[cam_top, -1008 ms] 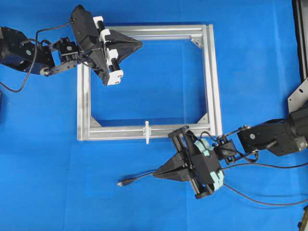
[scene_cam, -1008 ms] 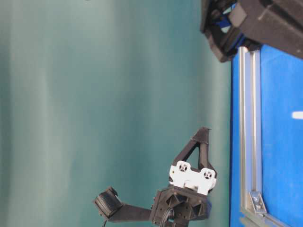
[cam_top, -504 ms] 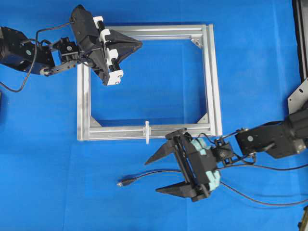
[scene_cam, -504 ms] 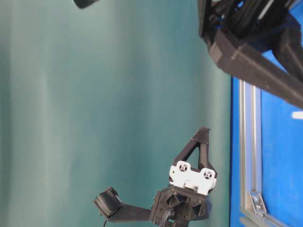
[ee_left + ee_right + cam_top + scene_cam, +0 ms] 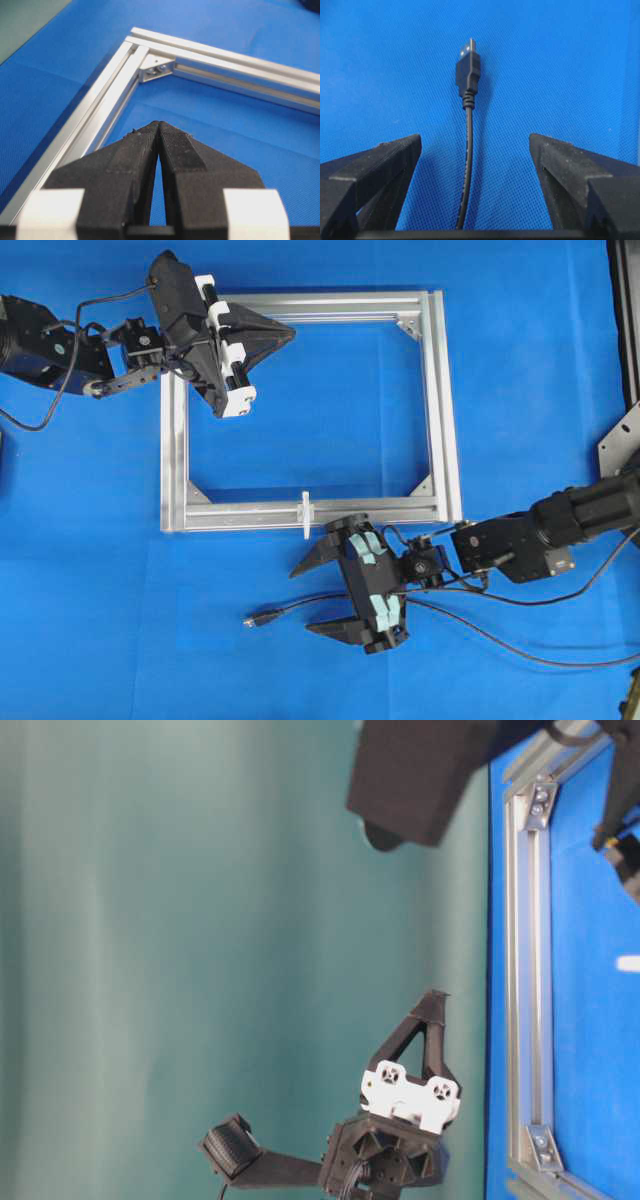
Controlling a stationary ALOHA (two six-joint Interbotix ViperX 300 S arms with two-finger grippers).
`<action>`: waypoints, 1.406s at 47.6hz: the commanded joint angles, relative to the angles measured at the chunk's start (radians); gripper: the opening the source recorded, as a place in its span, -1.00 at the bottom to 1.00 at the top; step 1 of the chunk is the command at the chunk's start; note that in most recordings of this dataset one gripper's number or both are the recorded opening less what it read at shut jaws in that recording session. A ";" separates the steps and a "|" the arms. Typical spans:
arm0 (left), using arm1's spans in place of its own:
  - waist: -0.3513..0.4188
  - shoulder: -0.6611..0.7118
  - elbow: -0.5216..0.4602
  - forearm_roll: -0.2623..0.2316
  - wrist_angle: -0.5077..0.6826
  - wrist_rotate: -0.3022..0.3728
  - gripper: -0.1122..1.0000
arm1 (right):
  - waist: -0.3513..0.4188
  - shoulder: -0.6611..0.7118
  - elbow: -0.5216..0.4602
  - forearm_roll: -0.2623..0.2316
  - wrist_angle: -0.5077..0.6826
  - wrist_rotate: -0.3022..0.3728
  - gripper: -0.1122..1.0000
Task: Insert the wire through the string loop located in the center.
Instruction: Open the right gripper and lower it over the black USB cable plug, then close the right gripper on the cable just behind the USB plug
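right gripper (image 5: pixel 322 597) spread wide, astride wire (image 5: pixel 467 165) (plug (image 5: pixel 253 620) lies on mat, below frame (image 5: pixel 443 410)) | left gripper (image 5: pixel 158 131) pressed together, nothing held | loop (image 5: pixel 305 515) on near bar | risk: cable pinched off-centre could roll out.

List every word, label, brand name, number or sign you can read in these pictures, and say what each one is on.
There is no readable text in any view.
The plug on the wire: no marking shows.
The metal frame: bare, no lettering.
The white loop piece: too small to show any mark.
The left claw and right claw: no labels visible.
The blue cloth: plain.
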 commanded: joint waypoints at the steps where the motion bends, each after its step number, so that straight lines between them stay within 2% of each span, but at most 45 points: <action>1: 0.000 -0.028 -0.006 0.003 -0.005 0.002 -0.79 | 0.003 -0.011 -0.021 0.005 -0.009 0.002 0.64; 11: 0.000 -0.026 -0.006 0.003 -0.005 0.002 -0.79 | 0.003 -0.009 -0.021 0.003 -0.009 0.002 0.53; 15: 0.000 -0.028 -0.005 0.003 -0.005 0.002 -0.79 | 0.003 -0.008 -0.021 0.005 -0.005 -0.002 0.43; 18: 0.000 -0.026 -0.005 0.003 -0.005 0.002 -0.79 | 0.003 -0.008 -0.021 0.002 -0.005 -0.003 0.18; 24: 0.000 -0.028 -0.005 0.003 -0.005 0.002 -0.79 | 0.003 -0.008 -0.021 -0.002 -0.011 -0.005 -0.45; 27: 0.000 -0.028 -0.005 0.003 -0.005 0.002 -0.79 | 0.003 -0.008 -0.021 -0.003 -0.012 -0.006 -0.69; 30: 0.000 -0.026 -0.005 0.003 -0.003 0.002 -0.79 | 0.003 -0.008 -0.021 -0.005 -0.012 -0.008 -0.82; 44: 0.000 -0.028 0.000 0.003 0.000 0.002 -0.79 | 0.003 -0.012 -0.014 -0.003 -0.012 -0.003 -0.84; 54: 0.000 -0.032 0.011 0.003 0.000 0.000 -0.79 | 0.005 -0.078 0.012 0.000 0.008 0.002 -0.84; 67: 0.000 -0.035 0.015 0.003 0.000 0.000 -0.79 | 0.006 -0.216 0.008 -0.002 0.169 -0.006 -0.84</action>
